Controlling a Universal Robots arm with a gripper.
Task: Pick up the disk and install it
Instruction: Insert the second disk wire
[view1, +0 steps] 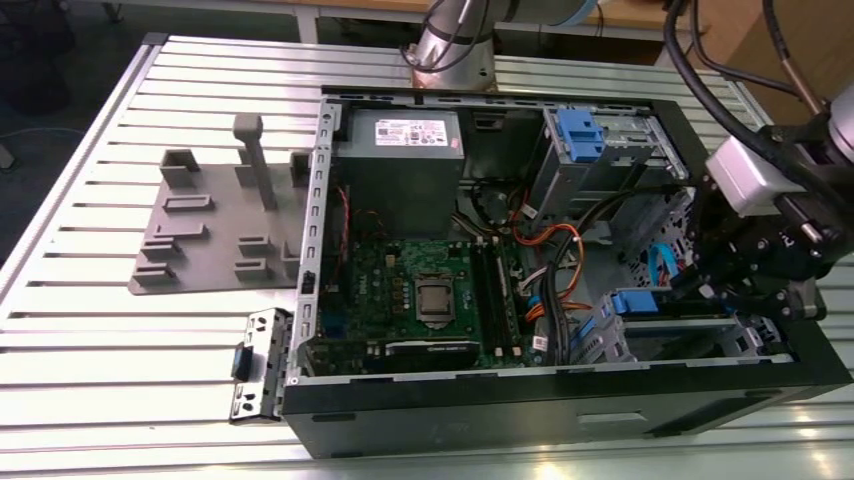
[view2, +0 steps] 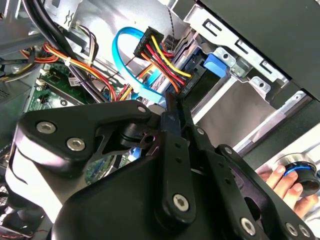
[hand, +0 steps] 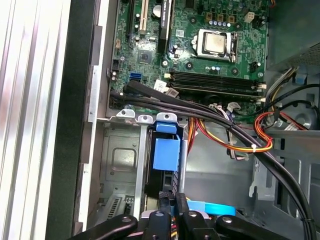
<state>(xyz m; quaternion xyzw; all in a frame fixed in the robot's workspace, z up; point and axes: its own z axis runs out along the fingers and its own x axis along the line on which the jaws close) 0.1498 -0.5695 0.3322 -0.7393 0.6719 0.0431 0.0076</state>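
An open computer case (view1: 561, 400) lies on a slatted table (view1: 120, 340), the hand (view1: 747, 290) inside its drive bay.

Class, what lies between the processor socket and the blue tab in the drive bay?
In the first wrist view: memory slots and black cables.

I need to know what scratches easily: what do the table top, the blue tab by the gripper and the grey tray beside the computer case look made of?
Table top: bare ribbed metal, probably aluminium, with bright glare. Blue tab: smooth matte plastic, apparently moulded. Grey tray: dull uniform grey, likely plastic, though painted metal is possible. The gripper is black with a slight sheen, material unclear.
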